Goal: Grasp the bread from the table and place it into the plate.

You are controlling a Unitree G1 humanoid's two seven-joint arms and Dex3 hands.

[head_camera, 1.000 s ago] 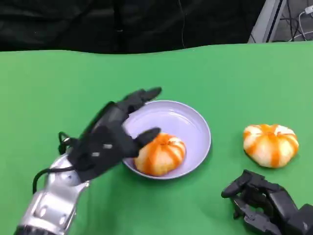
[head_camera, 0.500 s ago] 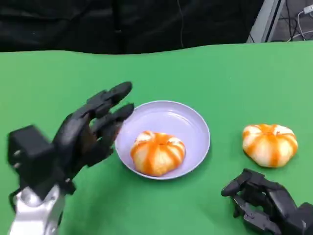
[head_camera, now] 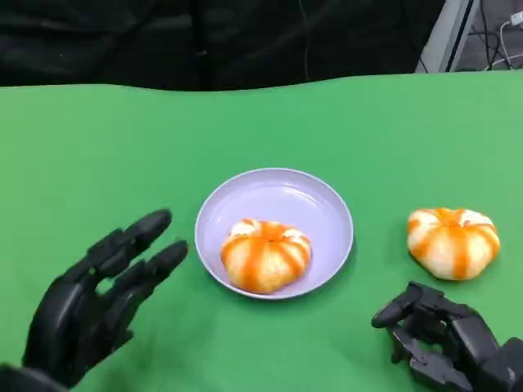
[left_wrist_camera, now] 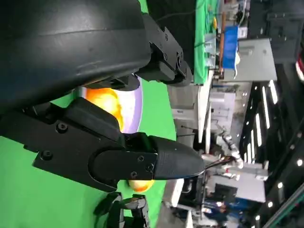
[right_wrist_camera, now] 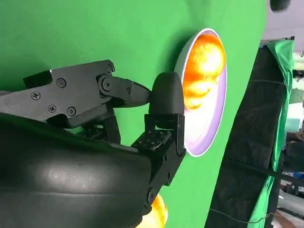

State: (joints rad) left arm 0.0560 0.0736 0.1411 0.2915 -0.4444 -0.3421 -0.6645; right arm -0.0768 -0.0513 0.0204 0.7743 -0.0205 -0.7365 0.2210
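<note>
Head view gave us the clearest look: one bread (head_camera: 265,255) sat inside the plate (head_camera: 323,200), toward its near rim, while a second bread (head_camera: 452,240) lay on the green counter (head_camera: 98,155), well apart from the plate on our right side. Both were round, domed buns, pale with glossy orange stripes running from a dimple at the top, pumpkin-like. We judged them light and soft, likely to dent under a hard squeeze, with a glazed skin that might be a little slippery. The sensible hold on the second bread was from above, fingers wrapped around the widest part of the dome, with gentle pressure. The plate was a shallow lilac dish, smooth and probably hard plastic, with a low raised rim. The counter looked like matte cloth.

Our left hand (head_camera: 94,298) hovered near the plate's left side, fingers spread and holding nothing. Our right hand (head_camera: 445,335) rested low, just short of the second bread, gripping nothing; its fingers seemed loosely curled with gaps between them, though the edge of the picture cut it off.
</note>
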